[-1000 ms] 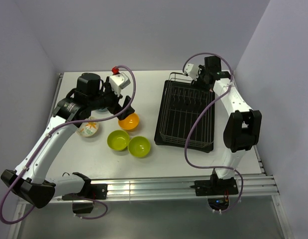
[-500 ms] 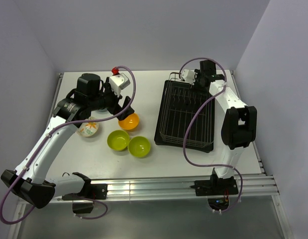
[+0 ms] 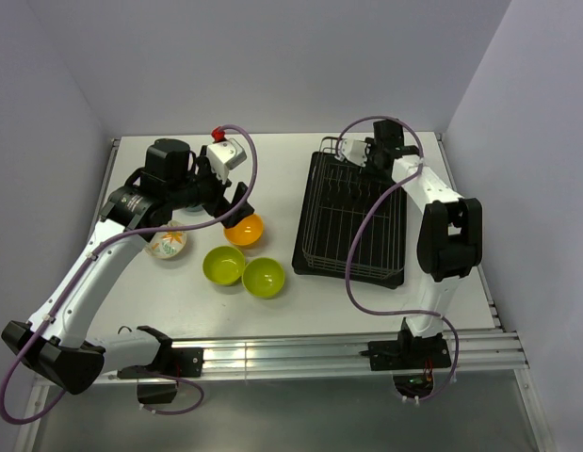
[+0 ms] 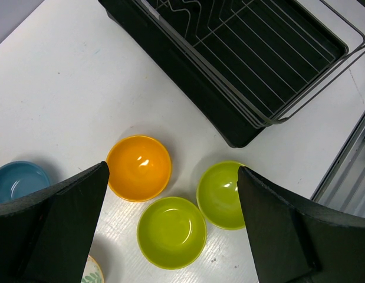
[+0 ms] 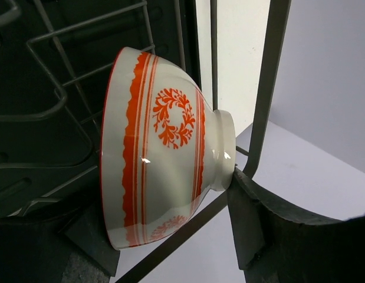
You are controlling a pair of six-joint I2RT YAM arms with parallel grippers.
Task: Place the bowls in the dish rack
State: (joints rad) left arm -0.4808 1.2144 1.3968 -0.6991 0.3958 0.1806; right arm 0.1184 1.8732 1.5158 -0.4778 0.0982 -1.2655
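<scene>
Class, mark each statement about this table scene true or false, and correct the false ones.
1. Both green bowls sit on the table, outside the dish rack. True.
2. The left claw grips the orange bowl. False: it is open above that bowl, holding nothing.
3. The right claw holds a patterned bowl on its side at the rack. True.
4. The blue bowl lies in the rack. False: it is on the table, near the orange bowl.
</scene>
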